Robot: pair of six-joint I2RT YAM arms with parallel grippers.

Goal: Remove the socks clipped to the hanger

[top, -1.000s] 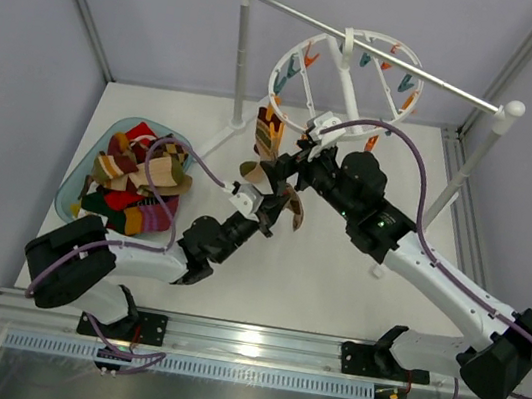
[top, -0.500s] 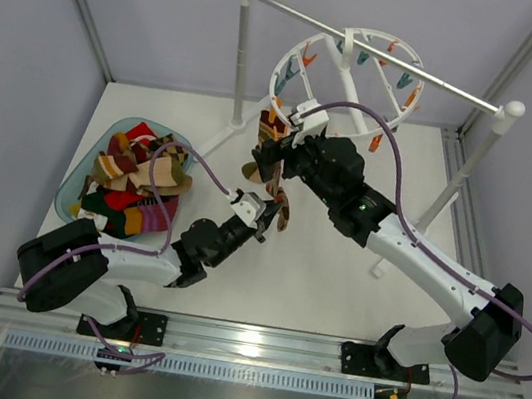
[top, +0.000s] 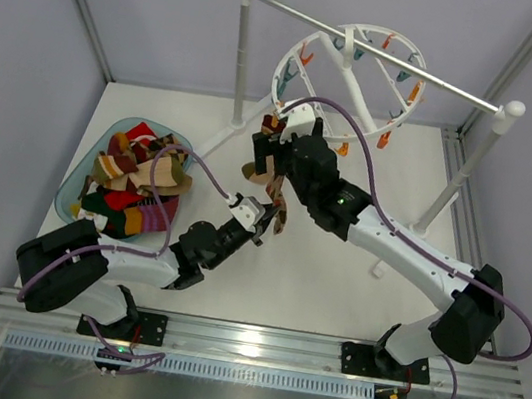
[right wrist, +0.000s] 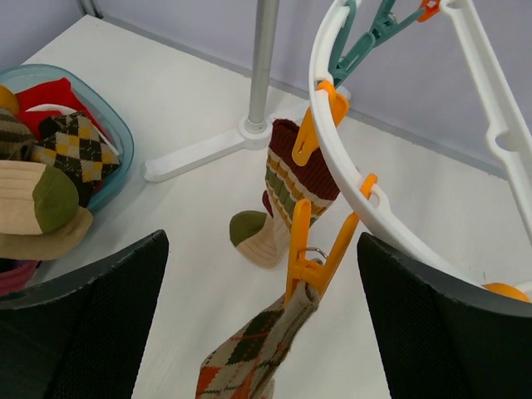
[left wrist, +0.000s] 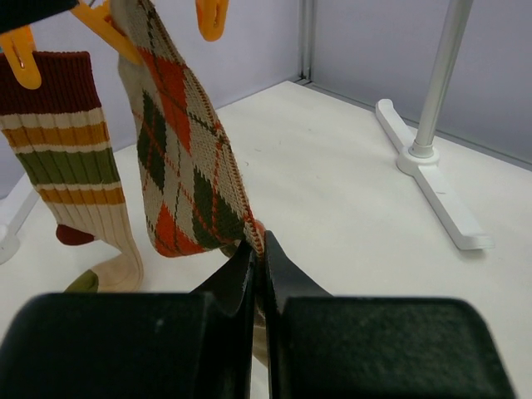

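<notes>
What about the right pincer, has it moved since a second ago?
Yes. The right pincer has slid left in the top view, closer to the stand's left post.

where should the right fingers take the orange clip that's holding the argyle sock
Take the orange clip by its two spread legs, above the end biting the argyle sock, with the right fingers coming straight on, one each side. The legs splay in a V toward the hanger, so squeezing them probably opens it.

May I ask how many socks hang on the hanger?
2: a striped sock on one orange clip, an argyle sock on the next, its middle in the left gripper. Others may be hidden.
</notes>
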